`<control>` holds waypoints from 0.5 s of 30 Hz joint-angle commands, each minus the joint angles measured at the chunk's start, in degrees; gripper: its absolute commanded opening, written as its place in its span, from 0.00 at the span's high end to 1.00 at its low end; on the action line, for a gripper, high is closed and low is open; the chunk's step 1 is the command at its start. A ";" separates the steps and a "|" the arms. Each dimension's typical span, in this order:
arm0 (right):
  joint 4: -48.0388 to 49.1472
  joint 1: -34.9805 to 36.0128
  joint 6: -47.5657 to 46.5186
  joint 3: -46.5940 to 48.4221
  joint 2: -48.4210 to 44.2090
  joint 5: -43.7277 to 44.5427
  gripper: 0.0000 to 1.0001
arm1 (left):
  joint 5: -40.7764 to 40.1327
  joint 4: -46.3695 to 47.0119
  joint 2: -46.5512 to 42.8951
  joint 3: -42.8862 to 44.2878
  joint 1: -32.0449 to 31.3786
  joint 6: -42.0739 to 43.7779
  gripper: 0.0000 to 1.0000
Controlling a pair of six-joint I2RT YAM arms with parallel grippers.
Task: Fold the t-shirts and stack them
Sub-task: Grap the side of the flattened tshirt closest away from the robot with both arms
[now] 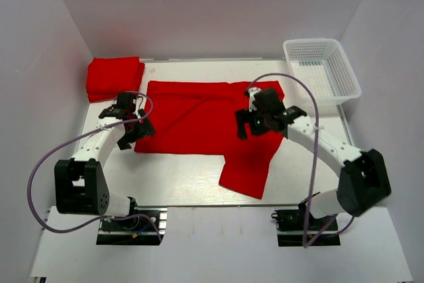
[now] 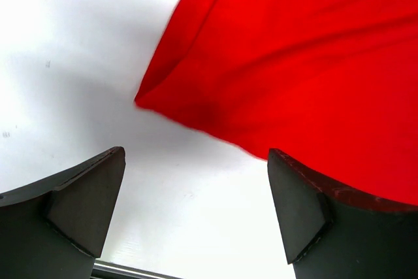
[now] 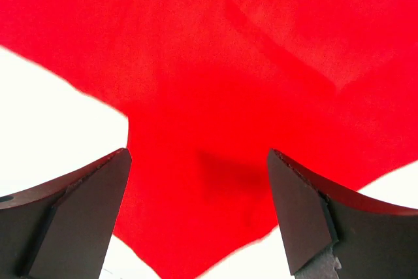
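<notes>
Red folded t-shirts (image 1: pixel 114 77) sit in a pile at the worktop's (image 1: pixel 185 180) far left corner. Your left gripper (image 1: pixel 134 124) hangs over the near left corner of the spread t-shirt (image 1: pixel 192 114), fingers wide apart, holding nothing. That shirt lies flat in the middle, its long side running left to right, with one flap sticking out toward the near edge at its right end. Your right gripper (image 1: pixel 255 120) hangs over that end, fingers apart too. A white basket (image 1: pixel 322 71) sits at the far right corner.
</notes>
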 commanded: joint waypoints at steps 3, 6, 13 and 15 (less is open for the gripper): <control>-4.83 6.80 1.48 -10.35 -9.25 4.72 0.10 | -2.25 1.29 -5.49 -5.99 0.30 -4.61 0.00; -5.89 11.37 2.71 -12.91 -12.96 4.72 0.10 | -3.48 3.91 -6.02 -7.92 0.30 -5.25 0.00; -5.62 20.16 8.60 -17.32 -13.23 7.78 0.10 | -5.67 12.78 -2.96 -12.49 1.53 -7.09 0.00; -5.89 20.87 9.74 -17.58 -13.58 9.45 0.10 | -5.07 14.81 -2.42 -13.89 2.14 -7.62 0.00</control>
